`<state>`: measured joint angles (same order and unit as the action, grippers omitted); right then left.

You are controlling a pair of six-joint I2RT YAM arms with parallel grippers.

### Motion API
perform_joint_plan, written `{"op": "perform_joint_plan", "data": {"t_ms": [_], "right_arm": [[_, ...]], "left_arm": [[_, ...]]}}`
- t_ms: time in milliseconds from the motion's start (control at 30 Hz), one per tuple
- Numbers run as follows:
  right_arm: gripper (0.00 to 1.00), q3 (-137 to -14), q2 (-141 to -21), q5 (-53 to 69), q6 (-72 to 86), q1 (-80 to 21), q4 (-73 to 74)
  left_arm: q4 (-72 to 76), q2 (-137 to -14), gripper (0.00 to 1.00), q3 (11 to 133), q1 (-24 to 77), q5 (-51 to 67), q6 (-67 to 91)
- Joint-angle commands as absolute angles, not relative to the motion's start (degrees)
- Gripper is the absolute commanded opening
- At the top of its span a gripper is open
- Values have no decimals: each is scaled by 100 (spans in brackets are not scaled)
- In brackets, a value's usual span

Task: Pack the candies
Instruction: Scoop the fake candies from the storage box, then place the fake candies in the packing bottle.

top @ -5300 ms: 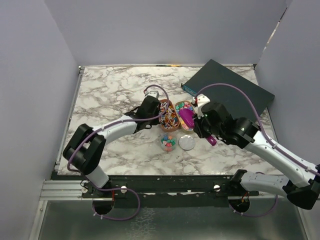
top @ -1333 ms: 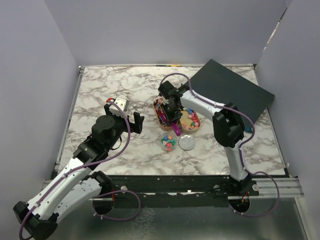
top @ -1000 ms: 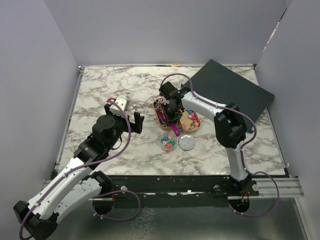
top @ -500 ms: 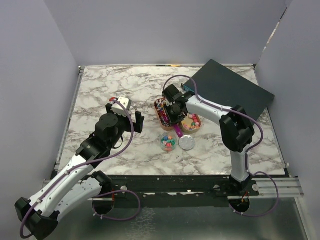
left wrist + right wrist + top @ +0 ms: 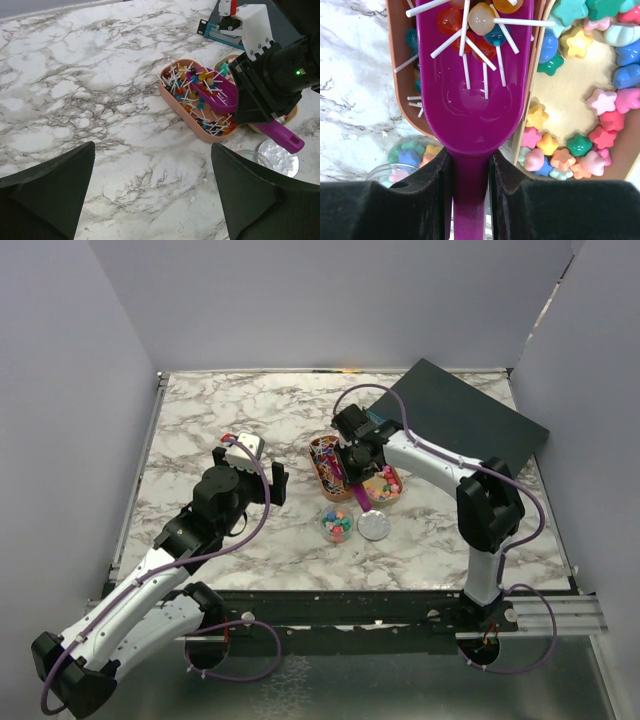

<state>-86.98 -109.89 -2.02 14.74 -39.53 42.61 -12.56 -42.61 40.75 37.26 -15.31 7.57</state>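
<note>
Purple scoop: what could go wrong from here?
1. The scoop, clamped in the right gripper, carries stick lollipops, not the star candies alongside: the wrong item may get packed.
2. Sticks overhang the scoop's rim; tilting could scatter them.
3. The jar already holds candies; pouring a scoopful could overflow it.

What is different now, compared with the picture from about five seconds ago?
The left claw drew back leftward from the lollipop tray, open. The right claw swung the purple scoop over that tray; lollipops now lie in it. Jar and lid stayed put.
</note>
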Motion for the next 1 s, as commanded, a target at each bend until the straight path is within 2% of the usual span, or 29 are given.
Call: {"op": "perform_joint_plan", "data": {"t_ms": [0,467,967], "right_arm": [[1,-8555,-10647,-294,1389,-3934,4435],[1,-7499,-9574,-318,904,-3945,4070],[1,-6654,-7984,274,-701,-3955,4314]], "left_arm": [[-1265,-4289,99,4020,3747,-1687,693],[-1272,-4281,99,4012,3752,-1740,699],[-1297,-4206,99,4006,3747,-1802,718]]}}
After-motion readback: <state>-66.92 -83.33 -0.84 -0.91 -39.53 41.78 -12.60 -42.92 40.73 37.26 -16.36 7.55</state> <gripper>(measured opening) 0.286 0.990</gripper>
